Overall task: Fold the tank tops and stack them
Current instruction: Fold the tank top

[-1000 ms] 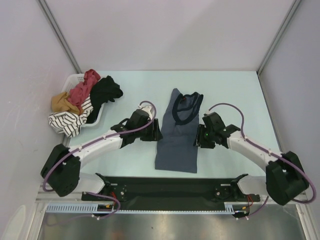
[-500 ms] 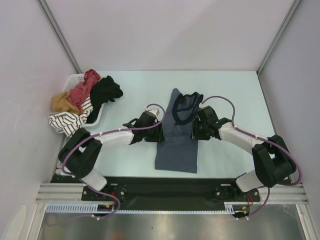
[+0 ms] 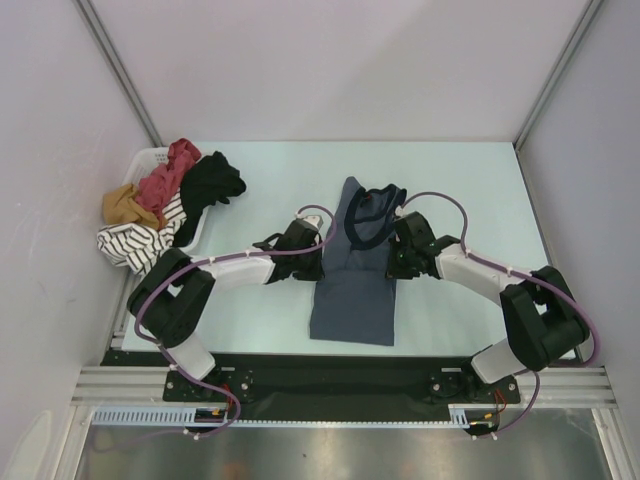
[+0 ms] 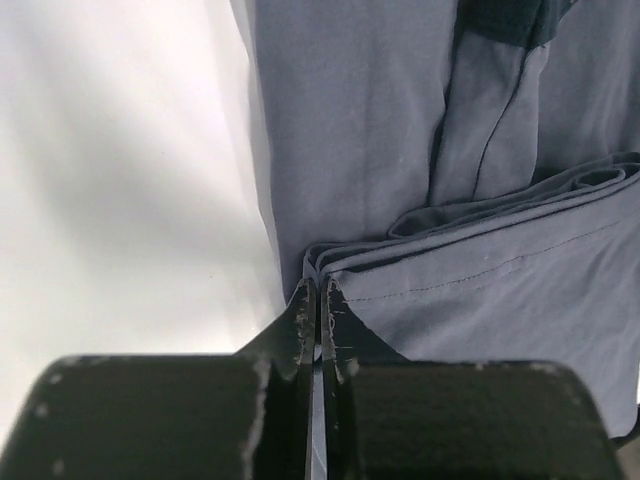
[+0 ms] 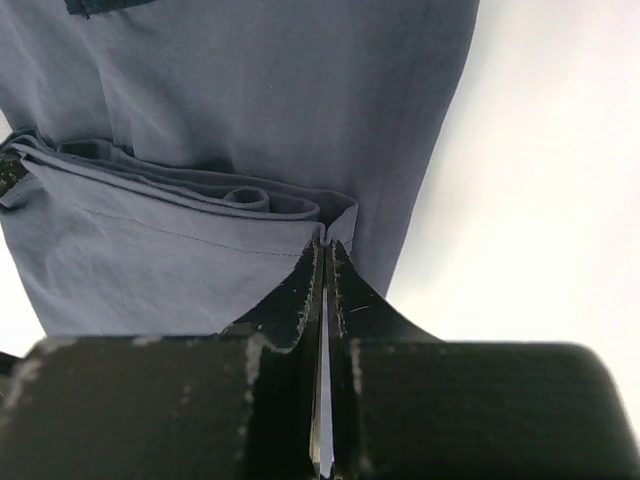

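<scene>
Blue-grey tank top (image 3: 352,285) is lying flat and lengthwise on the pale table (image 3: 470,190), between the two grippers, its dark-trimmed neck end on the far side of both and its hem folded up to them.

Left gripper (image 3: 314,258) is sitting low at the top's left edge, about halfway along it. In the left wrist view its fingers (image 4: 303,315) are pressing tip to tip with no gap showing, pinching the corner of a raised fold of the blue-grey cloth. The fold is running off to the right of the tips, and flat cloth is lying just beyond them.

Right gripper (image 3: 396,262) is doing the mirror of this at the top's right edge. In the right wrist view its fingers (image 5: 345,290) are closed tight on the end of the same bunched ridge, which is stretching away to the left of the tips. Bare table is showing to their right.

Well away to the outer side of the left gripper, a white basket (image 3: 150,158) is holding a heap. A brick-red top (image 3: 170,172) is lying crumpled on it, beside a black garment (image 3: 212,185), a striped one (image 3: 135,240) and a mustard one (image 3: 120,203).
</scene>
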